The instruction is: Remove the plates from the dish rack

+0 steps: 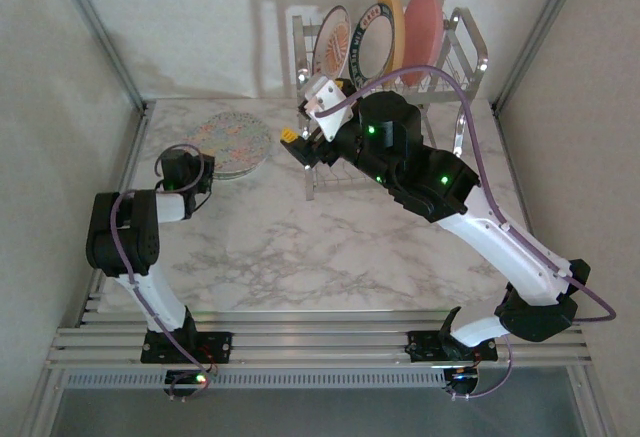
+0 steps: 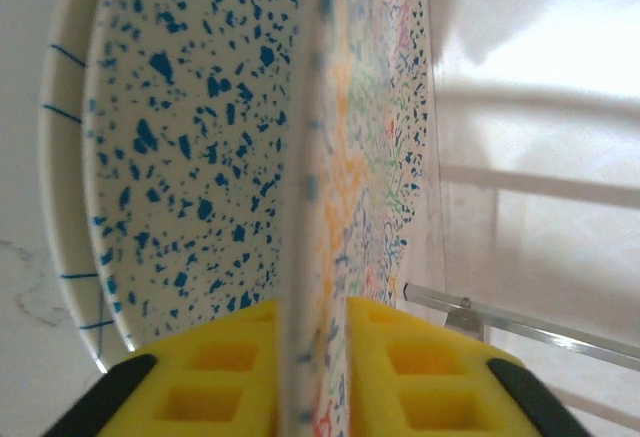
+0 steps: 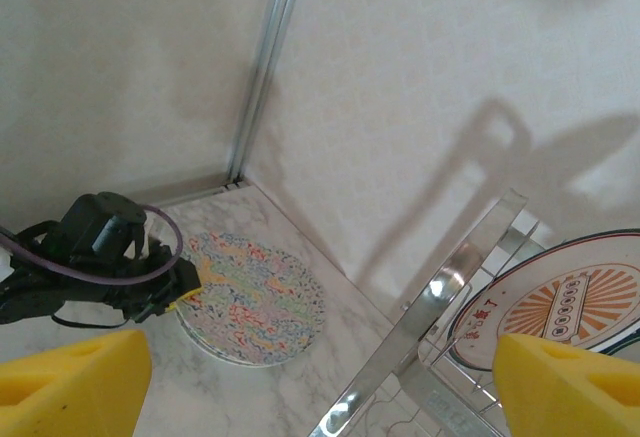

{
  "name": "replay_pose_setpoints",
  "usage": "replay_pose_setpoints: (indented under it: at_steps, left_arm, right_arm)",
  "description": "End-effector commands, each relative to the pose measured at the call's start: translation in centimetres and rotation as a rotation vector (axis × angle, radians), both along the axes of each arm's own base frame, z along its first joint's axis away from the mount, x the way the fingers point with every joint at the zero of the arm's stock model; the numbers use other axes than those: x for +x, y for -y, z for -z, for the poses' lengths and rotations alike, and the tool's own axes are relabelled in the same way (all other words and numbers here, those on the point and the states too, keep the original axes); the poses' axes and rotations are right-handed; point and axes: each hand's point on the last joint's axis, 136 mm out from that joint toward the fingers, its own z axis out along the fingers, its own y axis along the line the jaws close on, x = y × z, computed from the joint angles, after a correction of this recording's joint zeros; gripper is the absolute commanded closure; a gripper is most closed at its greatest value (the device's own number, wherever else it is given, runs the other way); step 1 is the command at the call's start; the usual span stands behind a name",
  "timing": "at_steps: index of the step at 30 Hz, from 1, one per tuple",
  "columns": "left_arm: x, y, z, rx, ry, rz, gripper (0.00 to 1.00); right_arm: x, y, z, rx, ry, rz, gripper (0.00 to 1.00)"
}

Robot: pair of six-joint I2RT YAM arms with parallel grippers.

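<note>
**Floral plate on the stack, four plates in the rack**

Seen from above, the dish rack (image 1: pixel 470 52) stands at about 1 o'clock on the marble table (image 1: pixel 330 257). Four plates stand on edge in it: the orange sunburst plate (image 1: pixel 332 52), the dark green rimmed plate (image 1: pixel 372 42), the yellow plate (image 1: pixel 393 27) and the pink plate (image 1: pixel 422 32), in that order from 9 toward 3 o'clock.

The floral plate (image 1: pixel 240 142) lies flat at about 10 o'clock on the table, well apart from the rack. In the left wrist view it tops a stack, with a blue-speckled plate (image 2: pixel 190 157) under it and a white plate with blue rim strokes (image 2: pixel 65 157) at the bottom.

The left gripper (image 2: pixel 312 357) sits at the stack's 7 o'clock edge. Its yellow pads (image 2: pixel 230 367) flank the floral plate's rim, one above and one below, close against it. Whether they press on the rim I cannot tell.

The right gripper (image 3: pixel 320 377) hangs just beside the rack's 9 o'clock end frame. Its jaws are spread wide with nothing held between them.
</note>
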Motion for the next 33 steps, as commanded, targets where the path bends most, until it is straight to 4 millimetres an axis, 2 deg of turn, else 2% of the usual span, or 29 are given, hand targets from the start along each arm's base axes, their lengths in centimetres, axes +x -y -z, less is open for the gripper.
replay_pose_setpoints:
  at_steps: [1, 11, 16, 33]
  left_arm:
    - [1.2, 0.1, -1.2, 0.015, 0.028, 0.042, 0.75]
    - [1.2, 0.2, -1.0, 0.041, -0.074, 0.076, 0.51]
    - [0.8, -0.1, -0.8, 0.066, -0.145, 0.082, 0.42]
    - [0.3, -1.3, 0.3, 0.127, -0.282, 0.071, 0.4]
  right_arm:
    - [-0.1, -0.1, -0.5, 0.024, -0.009, 0.005, 0.11]
    - [-0.1, -0.2, -0.6, 0.031, -0.015, 0.006, 0.11]
    - [-0.1, -0.2, -0.6, 0.033, -0.016, 0.004, 0.11]
    - [-0.3, 0.2, -0.7, 0.042, -0.02, 0.007, 0.11]
